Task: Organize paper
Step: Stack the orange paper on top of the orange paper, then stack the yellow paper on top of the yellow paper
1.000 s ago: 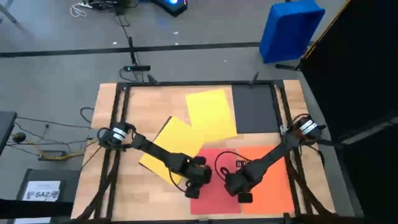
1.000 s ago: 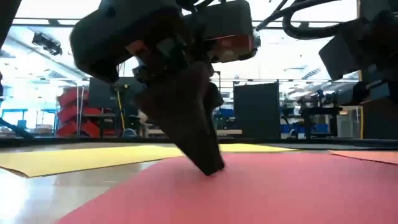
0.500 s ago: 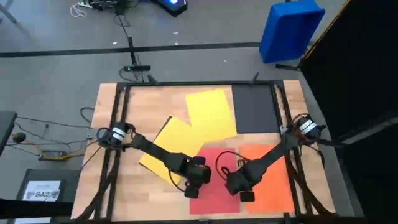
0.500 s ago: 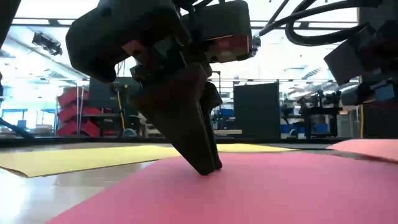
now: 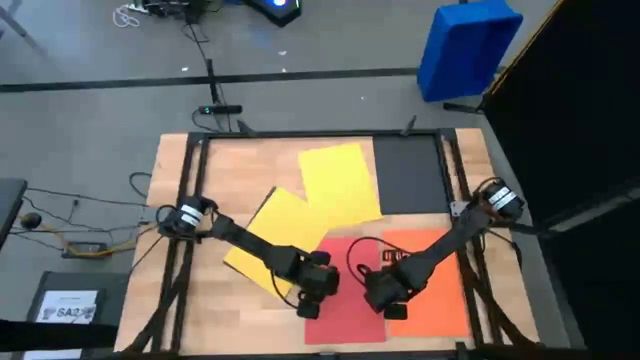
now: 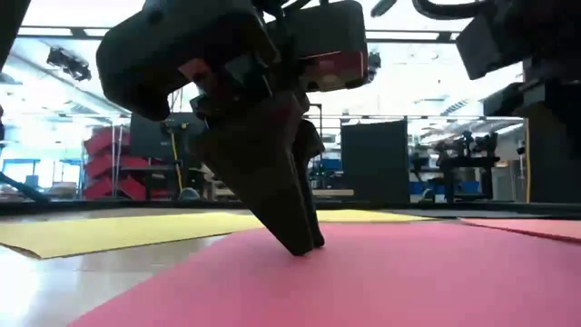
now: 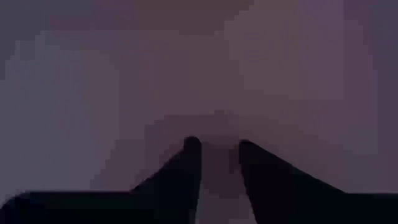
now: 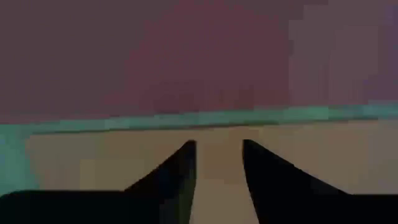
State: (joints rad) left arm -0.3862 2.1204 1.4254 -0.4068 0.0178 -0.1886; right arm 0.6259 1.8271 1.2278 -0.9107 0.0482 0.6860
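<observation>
Left gripper (image 5: 308, 308) on near sheet (image 5: 345, 310); right gripper (image 5: 392, 312) beside, hovering over neighbouring sheet (image 5: 440, 290).

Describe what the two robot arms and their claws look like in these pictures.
Both arms are dark, slim and jointed, each with a pale ring near its base. A black cable loops beside the right arm. The left claw and the right claw each end in two dark, tapered fingers. In the low view a reddish patch shows on the left claw's housing.

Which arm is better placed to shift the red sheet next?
Left, probably: left gripper has its fingertips pressed on the red sheet; right gripper hovers at the orange sheet's edge.
</observation>
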